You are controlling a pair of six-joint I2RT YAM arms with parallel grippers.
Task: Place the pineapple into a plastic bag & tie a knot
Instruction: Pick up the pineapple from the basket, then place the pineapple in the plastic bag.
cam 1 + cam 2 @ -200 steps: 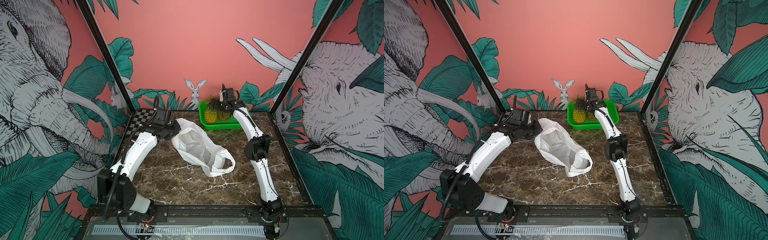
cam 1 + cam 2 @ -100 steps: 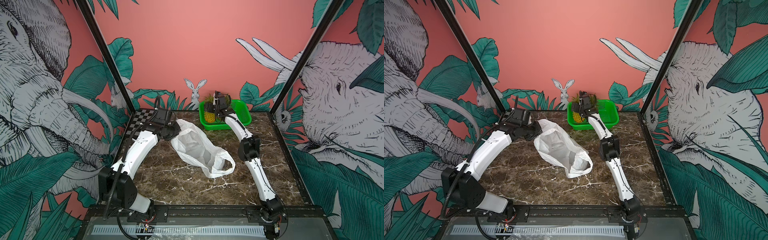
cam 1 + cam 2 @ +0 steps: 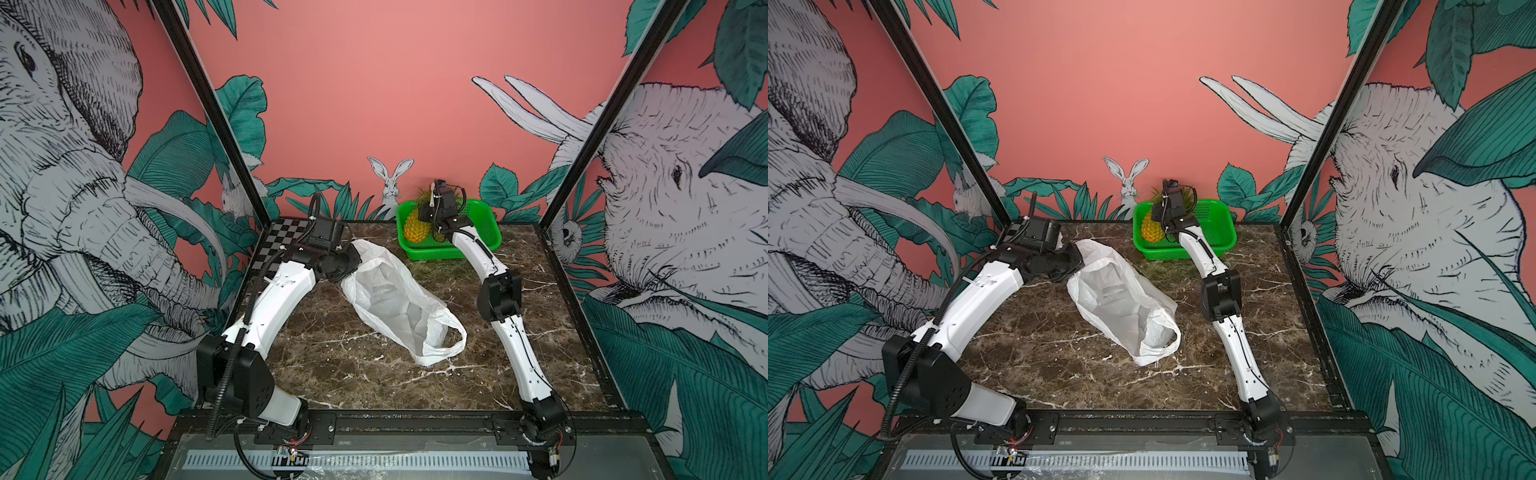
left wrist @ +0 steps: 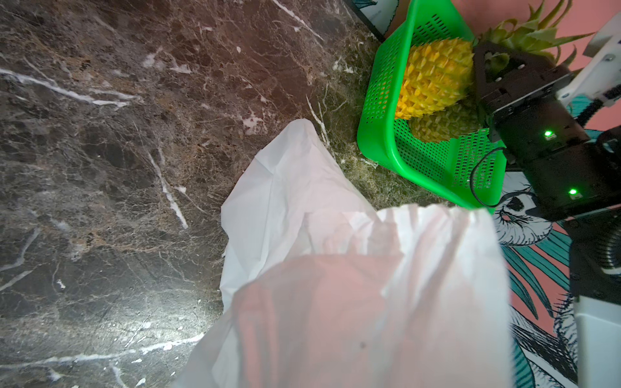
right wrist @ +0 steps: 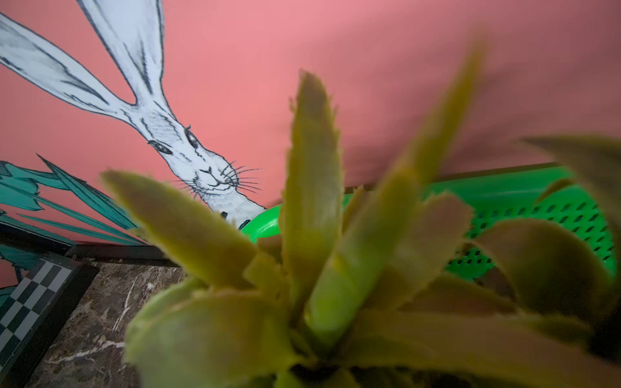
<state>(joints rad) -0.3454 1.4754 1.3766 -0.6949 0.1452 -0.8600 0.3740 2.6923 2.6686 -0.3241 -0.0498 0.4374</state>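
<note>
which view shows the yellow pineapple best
Left wrist: the pineapple shows large and sharp in the basket. Both top views show it small, partly behind the right arm; the right wrist shows only blurred leaves.

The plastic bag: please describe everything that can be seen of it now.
The plastic bag is white, thin, crinkled and half see-through. It lies slack and slanted on the marble table, looks empty and is not tied. One handle loop lies flat on the table at its near end. Its far end is lifted at the left gripper, whose jaws the film hides in the left wrist view.
</note>
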